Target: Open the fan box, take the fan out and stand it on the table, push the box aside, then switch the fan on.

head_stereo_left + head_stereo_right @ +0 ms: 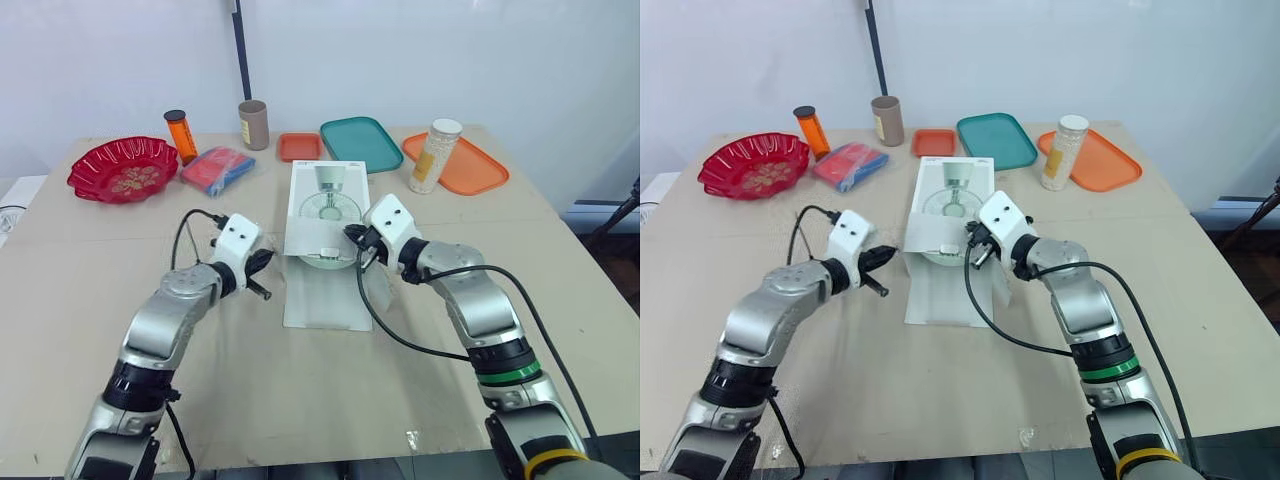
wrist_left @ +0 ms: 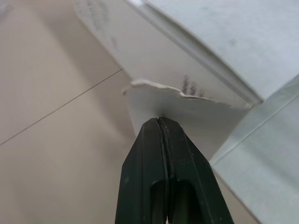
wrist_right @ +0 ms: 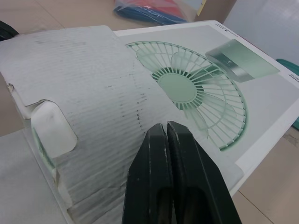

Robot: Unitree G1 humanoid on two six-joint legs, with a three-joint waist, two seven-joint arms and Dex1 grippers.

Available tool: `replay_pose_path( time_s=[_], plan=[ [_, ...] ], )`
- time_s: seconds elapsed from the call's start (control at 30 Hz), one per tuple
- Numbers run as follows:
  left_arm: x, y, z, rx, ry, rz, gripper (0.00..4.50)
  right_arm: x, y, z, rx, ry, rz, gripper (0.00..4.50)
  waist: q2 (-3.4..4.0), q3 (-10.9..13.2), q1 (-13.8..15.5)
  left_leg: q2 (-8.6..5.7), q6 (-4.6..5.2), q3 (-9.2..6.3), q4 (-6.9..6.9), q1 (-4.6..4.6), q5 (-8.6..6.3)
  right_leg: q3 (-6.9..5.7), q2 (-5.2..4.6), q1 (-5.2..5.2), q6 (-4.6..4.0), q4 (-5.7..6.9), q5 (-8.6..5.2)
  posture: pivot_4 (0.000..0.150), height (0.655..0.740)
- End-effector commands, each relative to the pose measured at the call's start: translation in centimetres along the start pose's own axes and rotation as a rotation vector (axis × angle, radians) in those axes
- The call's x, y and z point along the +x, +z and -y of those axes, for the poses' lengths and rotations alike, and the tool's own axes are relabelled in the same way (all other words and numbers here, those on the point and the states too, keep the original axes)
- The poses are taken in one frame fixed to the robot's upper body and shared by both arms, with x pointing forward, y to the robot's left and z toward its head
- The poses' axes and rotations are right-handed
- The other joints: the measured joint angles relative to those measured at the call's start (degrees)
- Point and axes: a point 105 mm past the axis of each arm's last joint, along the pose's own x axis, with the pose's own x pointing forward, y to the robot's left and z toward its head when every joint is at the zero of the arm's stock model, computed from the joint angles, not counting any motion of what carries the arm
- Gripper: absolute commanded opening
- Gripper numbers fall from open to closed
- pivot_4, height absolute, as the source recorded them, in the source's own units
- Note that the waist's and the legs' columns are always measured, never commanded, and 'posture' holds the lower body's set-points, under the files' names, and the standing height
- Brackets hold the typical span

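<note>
The fan box lies centre frame on the table, its end flap open. The left tool and right tool are both pinched together, holding nothing. Nudging with closed tips could likely skid the box or crease its cardboard.

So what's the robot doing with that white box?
It's opening the fan box. The long lid flap already lies flat on the table, toward the robot. The right gripper, shut, is at an inner flap; the left gripper, also shut, is at the box's left side. No fan stands on the table yet.
</note>
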Motion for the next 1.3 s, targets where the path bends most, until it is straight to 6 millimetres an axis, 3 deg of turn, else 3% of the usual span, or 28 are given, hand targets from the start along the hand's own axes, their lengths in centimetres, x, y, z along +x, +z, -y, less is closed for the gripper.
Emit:
replay_pose_path(
  time_s=[0.03,0.13,0.37,0.87,1.17,1.3],
  plan=[
    [-2.5,2.5,-1.8,-0.03,0.093,0.096,0.0,0.5,-2.0,-1.8,0.041,0.07,-0.071,0.09,-0.01,-0.01,0.03,0.0,0.0,-0.01,0.0,0.0,0.0,-0.01,0.0,0.01,0.0,0.0,0.0,0.15,0.74],
    [-3.6,2.9,-1.7,-0.085,0.079,0.116,0.0,0.6,-2.1,-1.9,0.038,0.074,-0.072,0.09,-0.04,-0.03,0.04,0.0,-0.01,0.0,0.0,0.0,0.0,-0.01,0.0,0.02,0.0,0.0,0.0,0.15,0.74],
    [-5.3,2.2,1.5,-0.358,-0.086,0.078,0.0,0.9,-1.9,-1.9,0.026,0.087,-0.069,0.09,-0.09,-0.06,-0.03,0.0,-0.01,0.02,0.0,0.03,0.0,0.01,0.0,0.04,0.0,0.0,0.0,0.15,0.74],
    [-4.6,1.1,5.7,-0.899,-0.216,0.137,0.0,1.0,-2.0,-2.2,0.006,0.11,-0.068,0.09,-0.43,-0.26,-0.28,0.05,-0.11,0.06,-0.01,0.11,0.0,0.03,0.06,0.11,-0.01,-0.06,0.01,0.15,0.74],
    [-3.7,0.0,7.0,-0.908,-0.297,0.042,0.0,1.2,-2.0,-2.7,0.008,0.109,-0.063,0.09,-0.49,-0.31,-0.24,0.07,-0.15,0.09,-0.03,0.15,0.01,0.07,0.08,0.13,-0.02,-0.07,0.01,0.15,0.74],
    [-5.1,-0.6,4.9,-0.796,-0.261,0.008,0.0,1.2,-1.9,-2.7,0.015,0.102,-0.056,0.09,-0.49,-0.32,-0.29,0.1,-0.19,0.1,-0.06,0.16,0.01,0.1,0.11,0.1,-0.03,-0.07,0.02,0.15,0.74]
  ],
)
